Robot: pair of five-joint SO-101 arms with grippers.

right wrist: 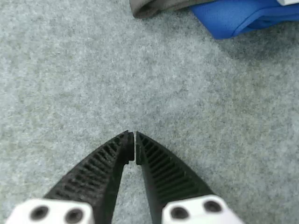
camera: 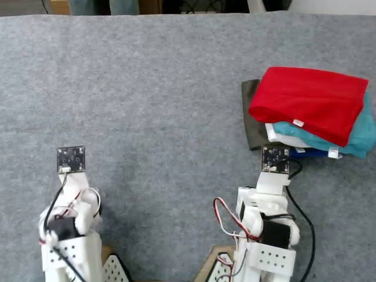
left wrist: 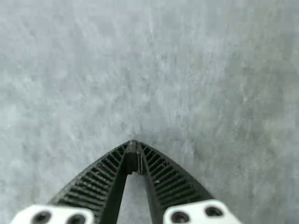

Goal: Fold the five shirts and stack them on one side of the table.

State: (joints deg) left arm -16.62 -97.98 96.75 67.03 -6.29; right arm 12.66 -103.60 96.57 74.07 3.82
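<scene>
A stack of folded shirts lies at the table's right side. The red shirt (camera: 308,101) is on top, over a teal shirt (camera: 358,136), a white one (camera: 281,136), a blue one (camera: 308,153) and a dark olive one (camera: 254,114) at the bottom. In the right wrist view the blue shirt (right wrist: 243,16) and the olive shirt (right wrist: 156,6) lie just past my right gripper (right wrist: 131,136), which is shut and holds nothing. My left gripper (left wrist: 132,144) is shut over bare felt. Both arms (camera: 71,200) (camera: 270,200) sit at the near edge.
Grey felt (camera: 147,94) covers the whole table. The right arm's camera board (camera: 275,158) sits close to the stack's near edge. The table's far edge runs along the top of the high view.
</scene>
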